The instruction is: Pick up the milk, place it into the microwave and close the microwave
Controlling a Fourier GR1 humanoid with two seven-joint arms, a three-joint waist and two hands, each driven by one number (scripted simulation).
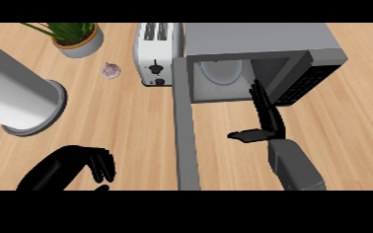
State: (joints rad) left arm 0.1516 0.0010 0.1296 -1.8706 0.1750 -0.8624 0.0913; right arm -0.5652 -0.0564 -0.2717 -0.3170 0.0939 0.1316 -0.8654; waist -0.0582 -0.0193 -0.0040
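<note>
Head view shows the right hand (267, 124) with its fingers (260, 101) held straight and close together, thumb (244, 135) spread wide to the side, holding nothing. Just ahead of those fingertips is the microwave (255, 37), standing open; the tips overlap the lower right part of its opening, though I cannot tell whether they reach inside. Its door (186, 143) is swung out and runs alongside the hand, on the thumb side and apart from the thumb. Deeper in the cavity, beyond the fingertips and towards the thumb side, sits a pale rounded shape (221, 71); I cannot tell whether that is the milk or part of the oven. The left hand (76, 165) hangs over the wooden counter (131, 128) on the far side of the door, its fingers relaxed, lightly bent and closed round nothing. Well beyond those fingers lie a white toaster (157, 49) touching the microwave's side, a garlic bulb (111, 70), a potted plant (76, 39) and a large grey cylinder (25, 101).
</note>
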